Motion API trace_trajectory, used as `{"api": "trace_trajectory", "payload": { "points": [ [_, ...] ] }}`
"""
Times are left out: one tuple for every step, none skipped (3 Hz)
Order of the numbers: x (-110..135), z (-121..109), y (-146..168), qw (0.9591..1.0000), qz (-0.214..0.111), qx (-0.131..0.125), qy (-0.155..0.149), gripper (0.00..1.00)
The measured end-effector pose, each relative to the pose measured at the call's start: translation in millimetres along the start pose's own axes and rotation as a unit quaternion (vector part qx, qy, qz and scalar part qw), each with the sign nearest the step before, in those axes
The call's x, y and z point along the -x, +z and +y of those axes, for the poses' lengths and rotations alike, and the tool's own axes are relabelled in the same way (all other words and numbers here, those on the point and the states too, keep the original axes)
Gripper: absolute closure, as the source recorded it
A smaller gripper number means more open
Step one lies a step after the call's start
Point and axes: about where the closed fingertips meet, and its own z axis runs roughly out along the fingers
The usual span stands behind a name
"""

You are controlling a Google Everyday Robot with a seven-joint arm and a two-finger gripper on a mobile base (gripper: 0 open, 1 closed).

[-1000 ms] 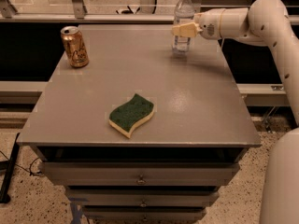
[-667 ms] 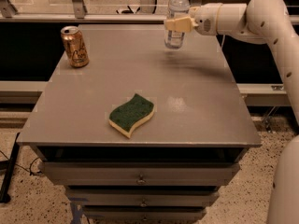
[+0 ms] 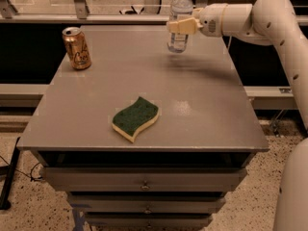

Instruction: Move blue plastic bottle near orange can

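Gripping the blue plastic bottle (image 3: 178, 41) around its middle, the gripper (image 3: 180, 26) sits at the far edge of the table (image 3: 202, 100), right of centre, its tan fingers (image 3: 186, 25) closed against the bottle's sides. The bottle stands upright in that hold, with the white cap above the fingers and the clear lower body below them. Its base is just clear of the tabletop. A pale label wraps the upper body, but no words on it can be made out.

The orange can (image 3: 77, 48) stands upright near the far left corner of the table, well apart from the bottle and the gripper. Its side carries dark looping script (too small to read), and its silver top faces up.

The white arm (image 3: 269, 13) reaches in from the right, its wrist level with the bottle's middle, so the bottle is at the arm's leftmost tip.

Nearer the front edge lies a green sponge (image 3: 135, 119) with a yellow underside, flat on the grey surface, roughly midway across and apart from both can and bottle. Below the tabletop is a stack of drawers (image 3: 144, 179) with small knobs.
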Motion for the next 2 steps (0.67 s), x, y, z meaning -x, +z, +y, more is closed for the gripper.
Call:
{"api": "trace_trajectory", "payload": {
  "points": [
    [-2.5,18.8,21.9,0.9996,0.008,0.022,-0.013,1.00],
    [-8.8,57.3,64.8,0.9971,0.023,0.068,-0.024,1.00]
  ]
}}
